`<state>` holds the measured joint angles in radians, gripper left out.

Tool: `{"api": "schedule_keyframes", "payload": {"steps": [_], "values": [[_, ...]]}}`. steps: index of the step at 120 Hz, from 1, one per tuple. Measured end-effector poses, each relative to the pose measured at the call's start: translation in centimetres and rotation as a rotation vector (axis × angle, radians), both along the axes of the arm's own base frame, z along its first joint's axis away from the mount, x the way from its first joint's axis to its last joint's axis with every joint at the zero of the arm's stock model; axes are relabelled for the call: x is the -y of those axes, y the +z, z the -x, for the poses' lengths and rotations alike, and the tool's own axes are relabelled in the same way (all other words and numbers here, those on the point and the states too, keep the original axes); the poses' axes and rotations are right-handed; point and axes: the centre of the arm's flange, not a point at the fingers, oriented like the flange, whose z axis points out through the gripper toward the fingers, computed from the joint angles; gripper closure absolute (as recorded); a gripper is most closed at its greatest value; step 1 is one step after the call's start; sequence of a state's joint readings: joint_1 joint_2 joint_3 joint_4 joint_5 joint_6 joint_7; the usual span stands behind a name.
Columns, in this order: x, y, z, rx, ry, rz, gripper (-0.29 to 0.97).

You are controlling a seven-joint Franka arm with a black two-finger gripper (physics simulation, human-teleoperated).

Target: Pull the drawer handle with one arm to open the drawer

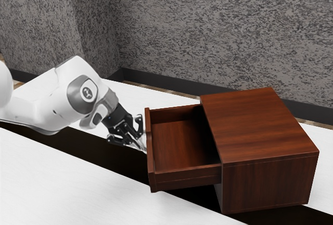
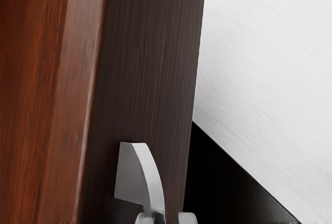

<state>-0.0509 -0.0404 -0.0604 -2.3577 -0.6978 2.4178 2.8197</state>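
The dark wooden cabinet (image 1: 260, 147) stands on the table at the exterior view's right. Its drawer (image 1: 182, 141) is pulled well out toward the exterior view's left, and its inside is bare. My black gripper (image 1: 134, 136) is against the outer face of the drawer front, shut on the silver drawer handle (image 1: 137, 144). My gripper hides most of that handle in the exterior view. Close up in the wrist view, the curved silver handle (image 2: 139, 180) rises from the drawer front (image 2: 140, 79) just ahead of my hand.
The white tabletop (image 1: 62, 188) has a black strip (image 1: 99, 149) running across it under my hand and the drawer. A speckled grey wall (image 1: 208, 27) closes off the back. My white arm (image 1: 52, 102) reaches in from the exterior view's left.
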Motion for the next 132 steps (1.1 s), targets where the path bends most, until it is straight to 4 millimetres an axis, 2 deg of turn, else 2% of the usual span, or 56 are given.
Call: {"api": "schedule_keyframes", "payload": {"steps": [19, 35, 41, 45, 55, 63, 68, 78, 88, 96, 103, 116, 132], "values": [[-0.2, 0.5, 0.0, 0.007, 0.001, -0.002, 0.66], [-1.5, 0.9, 0.0, 0.012, 0.027, -0.002, 0.58], [-1.9, 1.7, 0.0, 0.027, 0.035, -0.001, 0.55], [-2.0, 2.7, 0.3, 0.044, 0.036, 0.000, 0.53], [-1.6, 7.1, 1.6, 0.118, 0.021, 0.010, 0.49], [-1.4, 9.6, 1.5, 0.151, 0.007, 0.009, 0.41], [-1.2, 12.0, 0.7, 0.181, -0.019, -0.021, 0.36], [-1.2, 17.7, -2.3, 0.215, -0.069, -0.130, 0.28], [-2.3, 22.2, -5.4, 0.186, -0.063, -0.238, 0.22], [-3.6, 25.3, -6.9, 0.132, -0.021, -0.320, 0.17], [-5.1, 26.5, -7.2, 0.052, 0.048, -0.370, 0.13], [-7.7, 27.8, -6.5, -0.083, 0.234, -0.410, 0.08], [-10.4, 28.0, -5.4, -0.217, 0.484, -0.414, 0.04]]}}
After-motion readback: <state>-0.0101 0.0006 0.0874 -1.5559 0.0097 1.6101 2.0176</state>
